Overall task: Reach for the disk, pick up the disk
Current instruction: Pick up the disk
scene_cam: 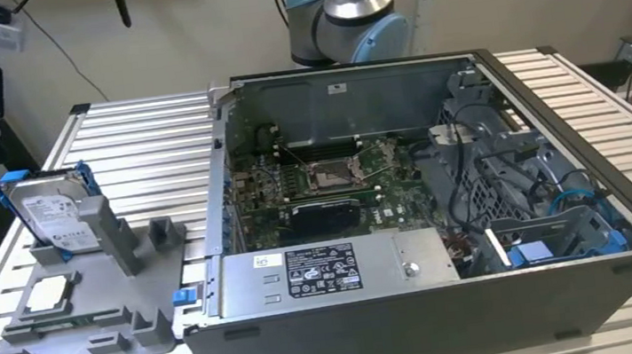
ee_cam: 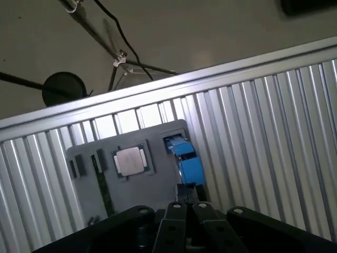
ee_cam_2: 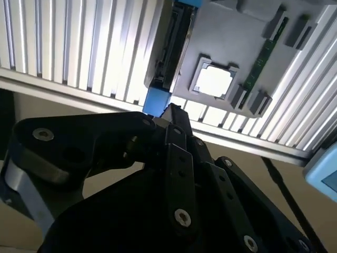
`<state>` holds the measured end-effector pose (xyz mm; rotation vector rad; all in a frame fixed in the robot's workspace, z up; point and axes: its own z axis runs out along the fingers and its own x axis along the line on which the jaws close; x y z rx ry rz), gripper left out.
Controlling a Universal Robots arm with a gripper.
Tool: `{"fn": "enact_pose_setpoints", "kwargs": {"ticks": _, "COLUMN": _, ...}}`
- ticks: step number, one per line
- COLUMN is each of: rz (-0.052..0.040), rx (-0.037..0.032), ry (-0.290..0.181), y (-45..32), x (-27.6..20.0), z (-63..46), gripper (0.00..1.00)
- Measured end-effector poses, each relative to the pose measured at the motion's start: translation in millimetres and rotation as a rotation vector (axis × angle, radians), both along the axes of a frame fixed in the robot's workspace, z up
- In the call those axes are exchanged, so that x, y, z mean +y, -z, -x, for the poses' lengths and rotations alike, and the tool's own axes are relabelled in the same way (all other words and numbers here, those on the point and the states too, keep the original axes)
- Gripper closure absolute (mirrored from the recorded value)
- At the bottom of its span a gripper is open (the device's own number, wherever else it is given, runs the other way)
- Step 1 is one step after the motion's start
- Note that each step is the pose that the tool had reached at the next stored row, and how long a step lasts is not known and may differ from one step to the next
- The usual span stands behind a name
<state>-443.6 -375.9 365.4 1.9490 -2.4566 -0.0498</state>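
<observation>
REACH | gripper hangs over the fixture, fingers look drawn together, nothing held | disk stands upright in the grey fixture, on the exterior view's left of the open computer case | tip: spread wide, straddle the disk's flat faces squarely, descend straight | count: one disk, one processor chip, one case

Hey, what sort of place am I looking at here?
Probably a robotics lab bench for computer assembly work: a robot arm stands behind an open computer case on a ribbed metal table, and a grey fixture holds the disk on edge.
</observation>
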Motion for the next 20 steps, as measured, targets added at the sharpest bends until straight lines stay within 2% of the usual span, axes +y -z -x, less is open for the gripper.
{"fn": "enact_pose_setpoints", "kwargs": {"ticks": 13, "rz": 0.0000, "rx": -0.0015, "ry": -0.237, "y": 1.0, "x": 0.0, "z": 0.0, "gripper": 1.00}}
{"fn": "enact_pose_setpoints", "kwargs": {"ticks": 20, "rz": 0.0000, "rx": -0.0015, "ry": -0.257, "y": 1.0, "x": 0.0, "z": 0.0, "gripper": 1.00}}
